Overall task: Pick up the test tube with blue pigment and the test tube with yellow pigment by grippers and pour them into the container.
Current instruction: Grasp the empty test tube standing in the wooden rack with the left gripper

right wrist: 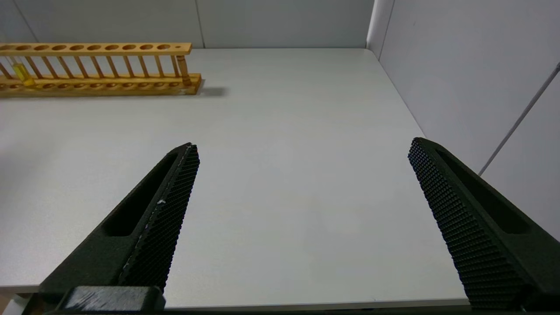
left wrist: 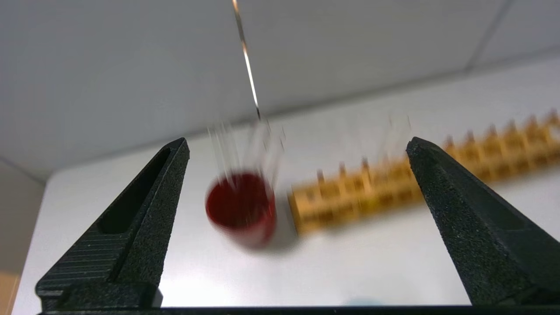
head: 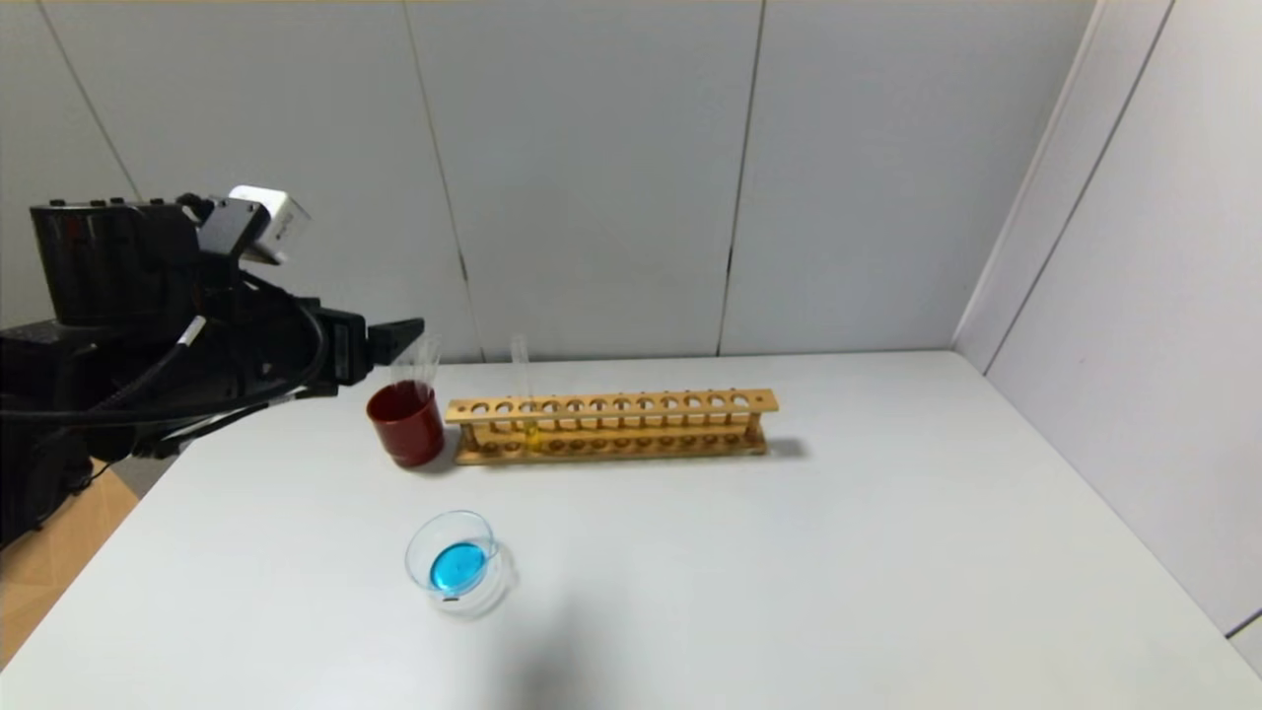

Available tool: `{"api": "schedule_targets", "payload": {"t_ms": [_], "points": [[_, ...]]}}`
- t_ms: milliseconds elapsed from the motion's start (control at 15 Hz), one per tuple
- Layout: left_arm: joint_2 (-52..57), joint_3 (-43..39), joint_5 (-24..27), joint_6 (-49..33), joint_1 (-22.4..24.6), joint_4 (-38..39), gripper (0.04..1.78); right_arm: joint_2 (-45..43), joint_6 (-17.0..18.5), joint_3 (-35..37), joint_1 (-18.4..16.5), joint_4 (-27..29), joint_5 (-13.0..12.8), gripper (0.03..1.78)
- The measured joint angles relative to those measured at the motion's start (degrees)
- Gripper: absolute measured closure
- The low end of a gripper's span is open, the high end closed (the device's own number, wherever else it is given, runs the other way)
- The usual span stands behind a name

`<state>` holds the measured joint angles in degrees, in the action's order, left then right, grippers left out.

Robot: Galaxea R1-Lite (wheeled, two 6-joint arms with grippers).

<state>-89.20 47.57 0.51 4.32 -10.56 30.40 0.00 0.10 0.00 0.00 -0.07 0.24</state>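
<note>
White table (head: 789,552) fills the lower frame; grey panel walls (head: 592,168) behind and at right; wood floor (head: 49,552) at lower left.

A lab bench: wooden tube rack (head: 611,426), glass dish (head: 459,563) of blue liquid, bare grey partition walls (head: 592,177).

No readable text, label, brand, number or sign appears on anything here.

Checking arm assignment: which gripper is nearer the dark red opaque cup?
Left. The left gripper, fingers open, moves high above the table, short of the dark red opaque cup. The right gripper, also open, is off over the table's right part.
</note>
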Motion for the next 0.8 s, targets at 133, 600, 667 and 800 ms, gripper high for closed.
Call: {"api": "schedule_targets", "payload": {"t_ms": [133,600,667,800], "points": [[3.0,-2.8,0.1,-2.2,-2.4,-7.0,0.07,0.0,0.0,0.0,0.0,0.0,0.0,0.06],[4.9,-11.3,4.8,-7.5,-7.0,-7.3,0.07,0.0,0.0,0.0,0.0,0.0,0.0,0.06],[4.3,-11.7,4.8,-7.6,-7.1,-6.7,0.07,0.0,0.0,0.0,0.0,0.0,0.0,0.06],[2.3,-12.4,5.0,-7.3,-7.3,-2.9,0.07,0.0,0.0,0.0,0.0,0.0,0.0,0.06]]}}
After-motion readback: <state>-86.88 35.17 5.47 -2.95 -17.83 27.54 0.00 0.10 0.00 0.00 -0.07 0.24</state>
